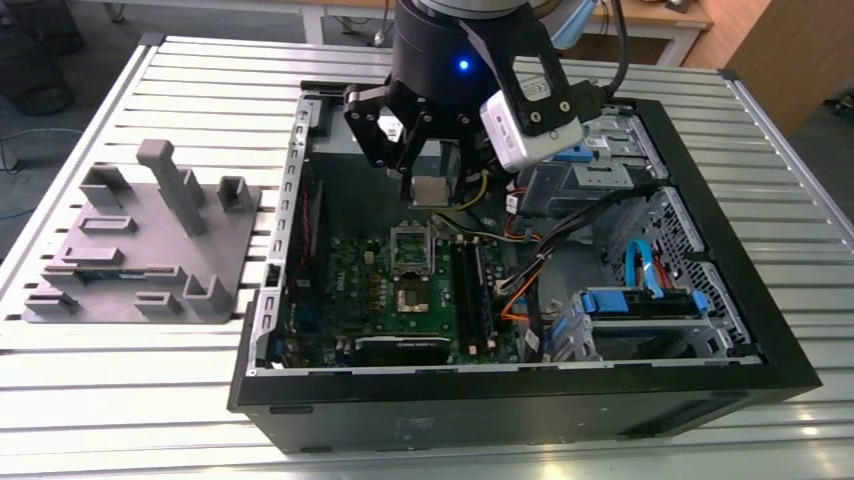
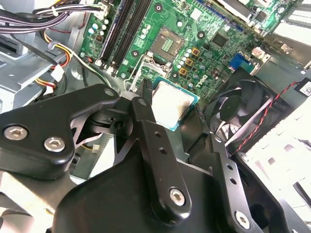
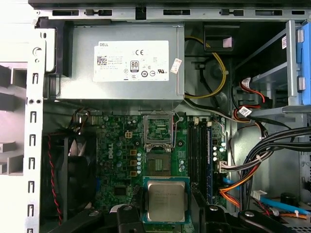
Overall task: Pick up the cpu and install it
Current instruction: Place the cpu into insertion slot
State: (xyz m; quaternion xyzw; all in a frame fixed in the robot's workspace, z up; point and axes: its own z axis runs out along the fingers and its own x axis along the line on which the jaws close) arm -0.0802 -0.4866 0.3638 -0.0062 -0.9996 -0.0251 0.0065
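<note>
The cpu [image 1: 430,190] is a small square chip with a silver top and a pale rim, and it hangs above the open computer case [image 1: 747,250]. My gripper [image 1: 430,183] is shut on it, with black fingers [image 3: 137,200] pressing on two opposite edges. In both wrist views the cpu [image 3: 166,200] [image 2: 172,104] sits level between the fingers. The dark square socket [image 3: 159,164] on the green motherboard [image 3: 114,145] lies below and a little ahead of it. The socket's metal frame [image 3: 159,130] is flipped open. The socket [image 2: 168,42] holds nothing.
A grey power supply [image 3: 121,60] with a white label fills the case's back. A black fan [image 2: 238,107] stands beside the board, and memory slots [image 3: 199,155] and bundled cables [image 1: 534,270] lie on its other side. A grey fixture [image 1: 140,245] stands at the exterior view's left.
</note>
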